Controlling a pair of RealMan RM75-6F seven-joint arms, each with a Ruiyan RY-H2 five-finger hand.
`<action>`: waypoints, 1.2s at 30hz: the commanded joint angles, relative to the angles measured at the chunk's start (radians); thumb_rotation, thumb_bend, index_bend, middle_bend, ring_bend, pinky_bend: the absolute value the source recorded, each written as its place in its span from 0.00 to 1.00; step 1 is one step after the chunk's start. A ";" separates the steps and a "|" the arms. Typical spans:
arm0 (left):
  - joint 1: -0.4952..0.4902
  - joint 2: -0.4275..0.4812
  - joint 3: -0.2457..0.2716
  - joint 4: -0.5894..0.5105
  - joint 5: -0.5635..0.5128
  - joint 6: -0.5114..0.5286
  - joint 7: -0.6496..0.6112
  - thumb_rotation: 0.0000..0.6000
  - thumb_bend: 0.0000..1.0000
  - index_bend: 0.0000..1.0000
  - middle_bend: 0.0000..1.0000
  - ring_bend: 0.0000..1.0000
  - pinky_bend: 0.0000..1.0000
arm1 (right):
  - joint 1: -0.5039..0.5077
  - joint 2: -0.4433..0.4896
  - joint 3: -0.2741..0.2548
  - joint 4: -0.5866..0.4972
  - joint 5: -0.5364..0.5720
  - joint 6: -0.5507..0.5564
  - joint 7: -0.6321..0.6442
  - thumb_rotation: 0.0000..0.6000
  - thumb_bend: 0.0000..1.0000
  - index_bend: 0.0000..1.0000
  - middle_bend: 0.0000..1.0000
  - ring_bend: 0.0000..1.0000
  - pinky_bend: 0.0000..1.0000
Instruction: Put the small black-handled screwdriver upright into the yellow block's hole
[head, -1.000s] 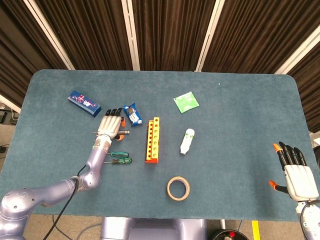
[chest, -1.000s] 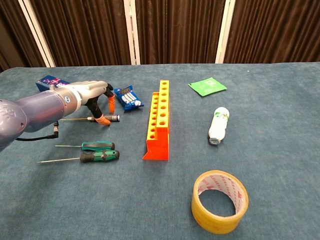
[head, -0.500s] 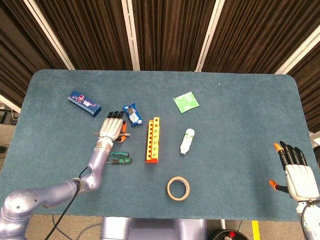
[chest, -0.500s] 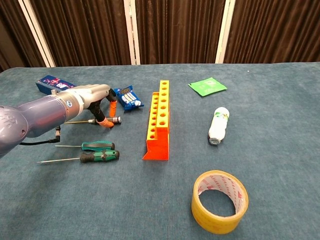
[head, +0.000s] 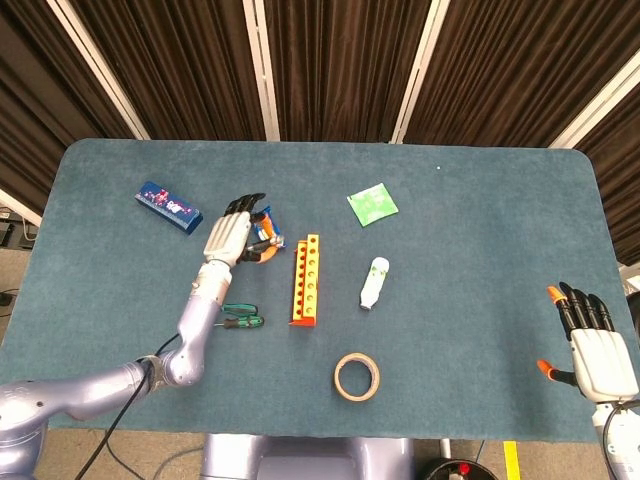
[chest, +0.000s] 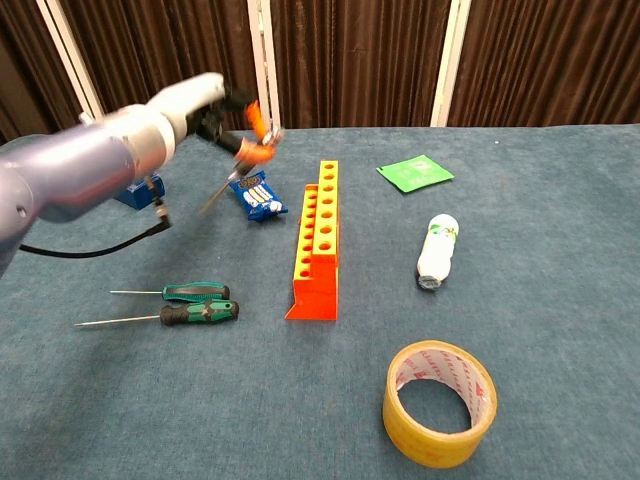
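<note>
Blue table: left hand holds small black-handled screwdriver above snack packet, near yellow block.

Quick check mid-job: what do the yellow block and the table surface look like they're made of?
The yellow block looks like hard moulded plastic: smooth, slightly glossy faces, crisp round holes, saturated yellow with an orange-red front step. The table surface looks like a matte teal fabric or short-pile felt covering: no shine and a fine, even texture. What lies beneath the covering cannot be told.
</note>
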 joint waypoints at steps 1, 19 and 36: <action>0.052 0.055 -0.145 -0.184 0.015 -0.055 -0.298 1.00 0.38 0.74 0.07 0.00 0.00 | 0.001 0.002 0.000 -0.001 0.002 -0.003 0.002 1.00 0.00 0.06 0.00 0.00 0.00; 0.046 0.035 -0.141 -0.213 0.164 -0.113 -0.603 1.00 0.37 0.74 0.10 0.00 0.00 | 0.002 0.001 0.004 -0.001 0.013 -0.009 0.014 1.00 0.00 0.07 0.00 0.00 0.00; 0.020 0.010 -0.075 -0.133 0.249 -0.126 -0.693 1.00 0.37 0.74 0.11 0.00 0.01 | 0.001 0.003 0.003 0.001 0.009 -0.005 0.019 1.00 0.00 0.07 0.00 0.00 0.00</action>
